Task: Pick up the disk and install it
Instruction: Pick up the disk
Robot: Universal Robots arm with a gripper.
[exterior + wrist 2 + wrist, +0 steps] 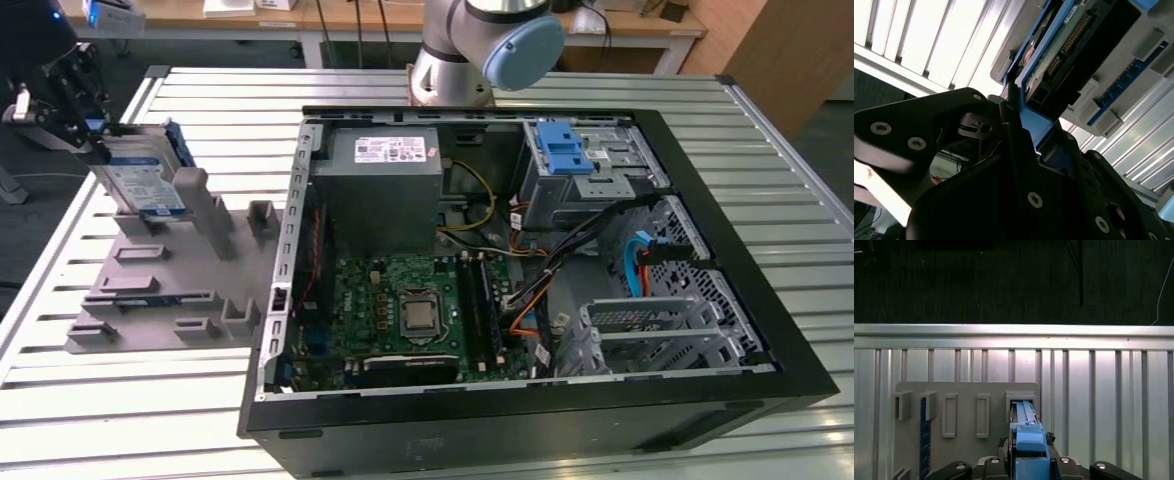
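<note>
A slatted metal table [747, 130] carries the whole set-up. Nearest in the exterior view lies an open computer case [534, 425] on its side, with the motherboard [414, 310] exposed. A grey power supply [380, 195] sits behind the motherboard, and a blue plastic clip [561, 150] rests on the drive cage at the far corner. Just beside the case, toward the exterior view's left, I see a grey slotted holder [160, 290] lying flat on the table. At its far end the disk [140, 180] stands on edge, slightly tilted, with its lower edge at one of the holder's slots. I cannot tell whether it is seated there. The claw [87, 125] is clenched on the disk. In the second wrist view its black fingers [1011, 125] press the blue carrier frame from either side. Beyond the case rises the arm's base [467, 50].
</note>
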